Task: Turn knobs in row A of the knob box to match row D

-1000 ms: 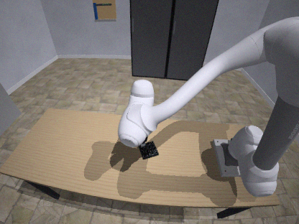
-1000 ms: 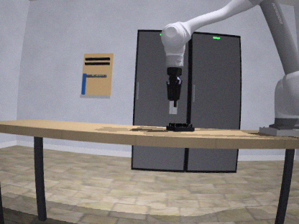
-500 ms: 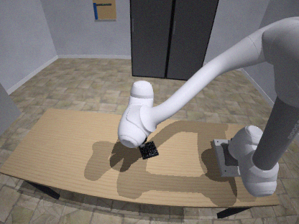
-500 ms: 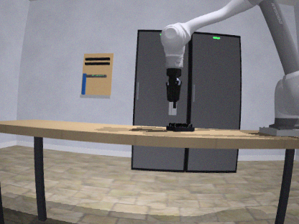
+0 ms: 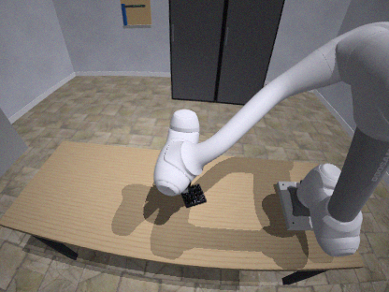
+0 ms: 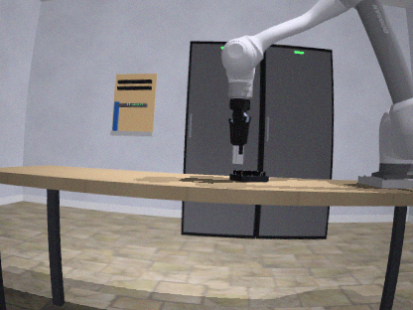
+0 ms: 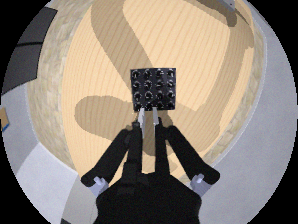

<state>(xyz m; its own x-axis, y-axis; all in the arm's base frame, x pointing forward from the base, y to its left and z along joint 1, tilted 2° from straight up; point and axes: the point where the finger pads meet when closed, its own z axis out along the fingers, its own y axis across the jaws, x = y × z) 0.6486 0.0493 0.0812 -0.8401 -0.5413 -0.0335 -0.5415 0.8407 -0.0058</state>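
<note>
1. Knob box: black, on the counter, knobs up, sitting flat. Four by four knobs; the wrist view catches white marks around them.
2. Hand: narrow. Slim gap between the light-coloured fingertips, nothing held. Pointing down, tips above the box, apart from it in the exterior view.
3. Wrist view puts the tips at the box's near edge, overlapping the lowest visible row. Part of that row is covered. Can't say which lettered row it is.
4. Knob names and line directions: too small to read. Can't tell whether A matches D. Socket side: can't make it out.
5. Arm: white, reaching across from its base plate on the same counter. Top view: the wrist end hides most of the hand and sits close beside the box. Arm shadows fall across the wood around the box.
6. Backdrop: dark two-door cabinet, beyond the counter.

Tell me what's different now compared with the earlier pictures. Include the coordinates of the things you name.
The pincer (image 6: 238,160) (image 7: 149,113) has come down a little toward the knob box (image 5: 194,197) (image 6: 249,177) (image 7: 154,90), its tips still above it. Nothing has visibly been taken hold of or let go. The box stays where it was on the table (image 5: 93,178) (image 6: 99,186) (image 7: 82,65).
</note>
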